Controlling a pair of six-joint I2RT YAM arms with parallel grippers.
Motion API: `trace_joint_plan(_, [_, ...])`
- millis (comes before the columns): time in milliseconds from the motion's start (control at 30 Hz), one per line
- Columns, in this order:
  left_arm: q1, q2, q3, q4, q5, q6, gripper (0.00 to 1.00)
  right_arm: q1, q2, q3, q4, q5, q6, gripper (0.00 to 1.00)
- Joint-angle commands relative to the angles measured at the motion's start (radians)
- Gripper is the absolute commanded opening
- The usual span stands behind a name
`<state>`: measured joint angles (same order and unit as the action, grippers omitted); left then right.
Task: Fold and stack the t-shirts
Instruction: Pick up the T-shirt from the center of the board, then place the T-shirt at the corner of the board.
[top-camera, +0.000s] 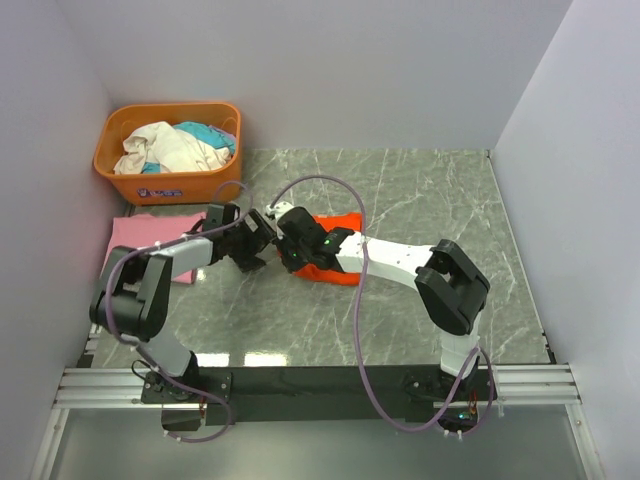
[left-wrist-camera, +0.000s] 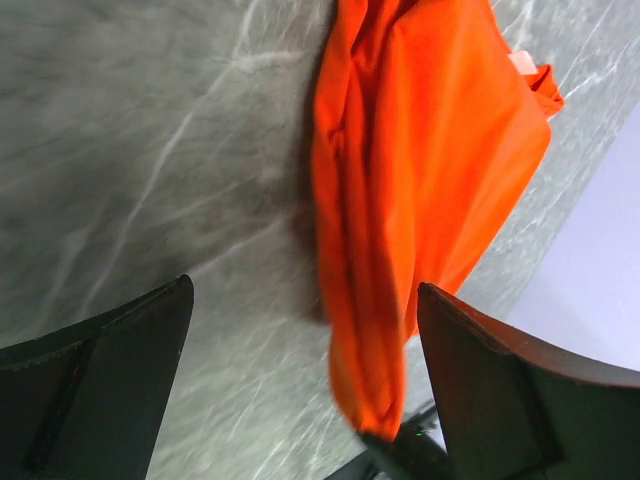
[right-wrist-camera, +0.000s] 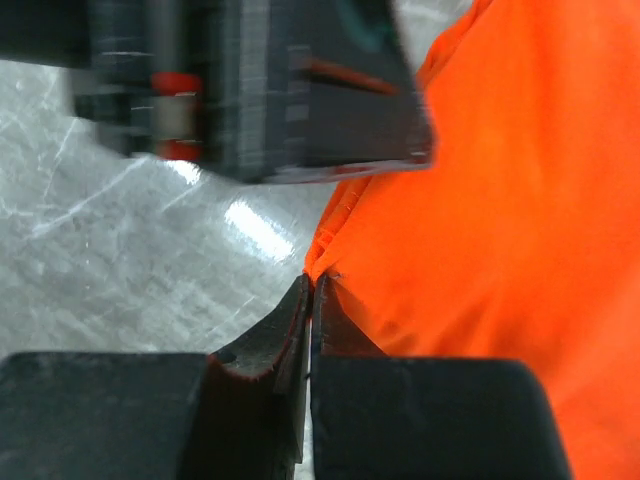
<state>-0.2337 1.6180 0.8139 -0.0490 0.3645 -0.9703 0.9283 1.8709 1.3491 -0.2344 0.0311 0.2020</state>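
Observation:
The orange-red t-shirt (top-camera: 335, 225) lies bunched in the middle of the table, largely under my right arm. My right gripper (top-camera: 292, 252) is shut on the t-shirt's edge (right-wrist-camera: 470, 200), pinching a corner at its fingertips (right-wrist-camera: 313, 285). My left gripper (top-camera: 256, 252) is open, just left of the right gripper. In the left wrist view the orange-red t-shirt (left-wrist-camera: 420, 160) hangs as a folded strip between the spread fingers (left-wrist-camera: 500, 390), touching neither. The light pink t-shirt (top-camera: 135, 240) lies flat at the table's left edge.
An orange plastic basket (top-camera: 170, 182) with several mixed cloths stands at the back left. White walls enclose the grey marble table (top-camera: 420, 190) on three sides. A purple cable loops over the table between the arms.

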Motion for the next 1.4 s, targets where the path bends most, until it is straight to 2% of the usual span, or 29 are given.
trace_joint_plan(0, [-0.026, 0.052, 0.004, 0.162, 0.042, -0.079, 0.99, -0.008, -0.035, -0.010, 0.070, -0.028, 0.037, 0.00])
trace_joint_plan(233, [-0.052, 0.152, 0.010, 0.205, 0.024, -0.102, 0.99, -0.006, -0.029, -0.025, 0.098, -0.074, 0.057, 0.00])
trace_joint_plan(333, [-0.082, 0.181, 0.024, 0.198, -0.007, -0.096, 0.93, -0.006, -0.032, -0.027, 0.106, -0.082, 0.063, 0.00])
trace_joint_plan(400, [-0.102, 0.203, 0.034, 0.180, -0.035, -0.078, 0.81, -0.006, -0.033, -0.025, 0.110, -0.091, 0.068, 0.00])
trace_joint_plan(433, [-0.105, 0.207, 0.042, 0.161, -0.061, -0.071, 0.61, -0.005, -0.029, -0.022, 0.109, -0.097, 0.068, 0.00])
trace_joint_plan(533, [-0.105, 0.201, 0.059, 0.118, -0.128, -0.028, 0.37, -0.005, -0.027, -0.024, 0.106, -0.108, 0.071, 0.00])
trace_joint_plan(567, [-0.104, 0.197, 0.068, 0.068, -0.146, 0.013, 0.21, -0.005, -0.026, -0.025, 0.107, -0.115, 0.070, 0.00])
trace_joint_plan(633, [-0.105, 0.174, 0.106, 0.008, -0.191, 0.066, 0.08, 0.003, -0.027, -0.027, 0.106, -0.131, 0.071, 0.00])
trace_joint_plan(667, [-0.105, 0.158, 0.120, -0.029, -0.237, 0.124, 0.01, 0.006, -0.029, -0.025, 0.099, -0.132, 0.070, 0.05])
trace_joint_plan(733, [-0.105, 0.138, 0.160, -0.125, -0.292, 0.189, 0.01, 0.017, -0.032, -0.016, 0.083, -0.143, 0.066, 0.16])
trace_joint_plan(767, [-0.105, 0.113, 0.171, -0.158, -0.358, 0.244, 0.01, 0.018, -0.044, -0.012, 0.069, -0.146, 0.066, 0.32])
trace_joint_plan(833, [-0.104, 0.086, 0.205, -0.257, -0.444, 0.300, 0.01, 0.020, -0.084, -0.019, 0.057, -0.137, 0.066, 0.44])
trace_joint_plan(867, [-0.104, 0.073, 0.215, -0.282, -0.484, 0.353, 0.01, 0.020, -0.102, -0.040, 0.044, -0.126, 0.068, 0.53])
trace_joint_plan(900, [-0.104, 0.050, 0.237, -0.337, -0.572, 0.375, 0.01, 0.020, -0.122, -0.054, 0.035, -0.094, 0.068, 0.56])
trace_joint_plan(967, [-0.102, 0.024, 0.260, -0.382, -0.642, 0.444, 0.01, 0.018, -0.182, -0.091, -0.008, -0.060, 0.073, 0.61])
trace_joint_plan(1000, [-0.101, 0.017, 0.283, -0.422, -0.724, 0.464, 0.01, 0.018, -0.203, -0.106, -0.020, -0.047, 0.073, 0.62])
trace_joint_plan(1133, [-0.087, 0.003, 0.333, -0.486, -0.884, 0.571, 0.01, 0.018, -0.324, -0.200, -0.066, -0.011, 0.076, 0.63])
trace_joint_plan(1367, [-0.033, -0.033, 0.349, -0.453, -1.072, 0.725, 0.01, 0.018, -0.469, -0.284, -0.138, 0.035, 0.083, 0.63])
